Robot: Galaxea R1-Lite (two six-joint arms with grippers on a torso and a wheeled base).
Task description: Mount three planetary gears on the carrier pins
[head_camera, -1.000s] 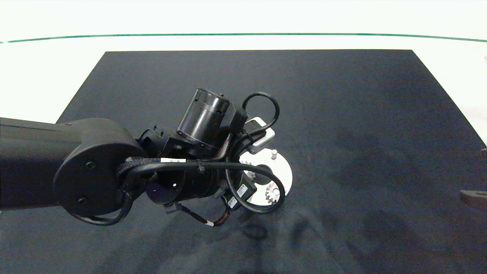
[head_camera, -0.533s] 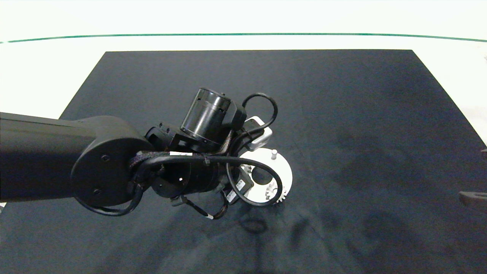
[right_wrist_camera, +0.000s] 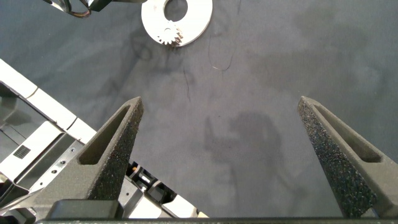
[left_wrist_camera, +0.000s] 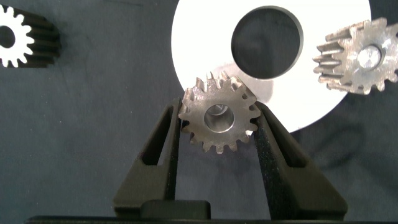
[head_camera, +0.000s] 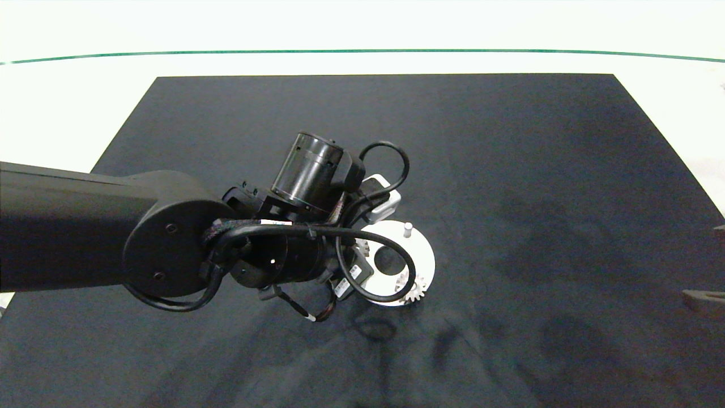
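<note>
One gear [left_wrist_camera: 359, 56] is sitting on its pin; my left claw [left_wrist_camera: 217, 134] is clamping the second gear [left_wrist_camera: 219, 116] over the disc [left_wrist_camera: 205, 56] — a third [left_wrist_camera: 18, 38] is waiting on the worktop [head_camera: 510, 170].

We note silvery metal spur gear [left_wrist_camera: 218, 118] clamped over white disc [left_wrist_camera: 199, 50]; second [left_wrist_camera: 359, 56] seated on pin; third [left_wrist_camera: 13, 36] on mat.

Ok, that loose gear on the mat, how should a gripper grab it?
Pinch the loose gear across its toothed rim, straight down from above. It lies flat on the mat, hole up, apart from the disc, so fingers fit either side. The left gripper holds another gear likewise.
</note>
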